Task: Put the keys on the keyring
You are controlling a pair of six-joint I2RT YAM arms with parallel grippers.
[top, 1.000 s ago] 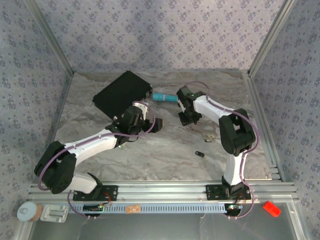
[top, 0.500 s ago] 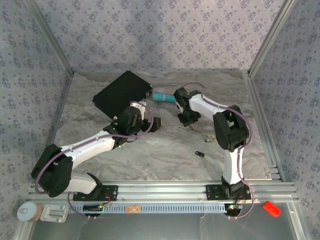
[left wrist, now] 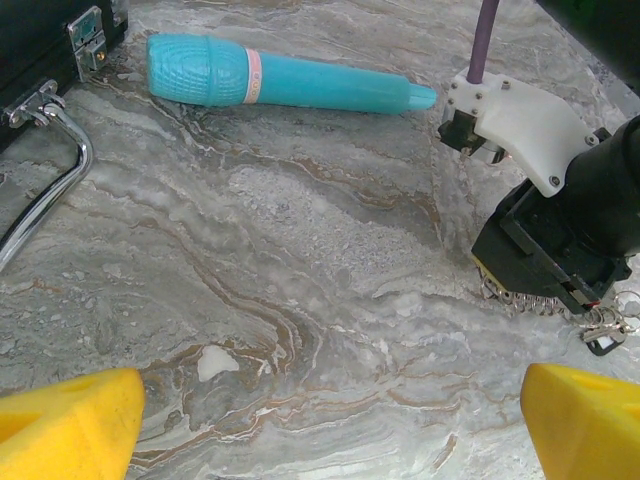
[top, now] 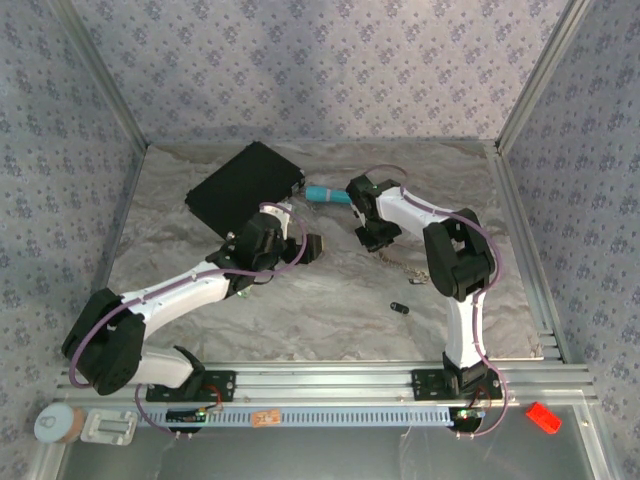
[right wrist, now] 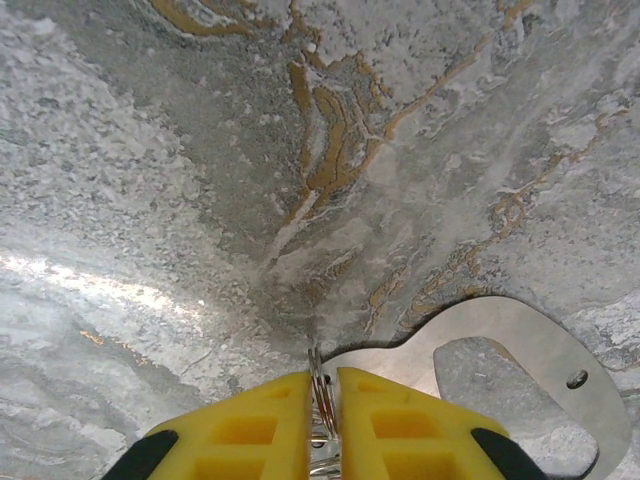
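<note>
**Right fingers [right wrist: 250,425] pinch keyring [right wrist: 318,385]**

The keyring's thin wire sits clamped between the two yellow pads, low on the marbled bench [right wrist: 200,200]. Its chain [left wrist: 515,298] trails out beside them. The left fingers [left wrist: 70,420] are spread wide apart nearby, holding nothing.

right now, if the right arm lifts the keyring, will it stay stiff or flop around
The keyring is thin wire, pinched edge-on in the right end effector, so it may twist or slip. Its chain lies slack on the table, so it will likely dangle and swing.
</note>
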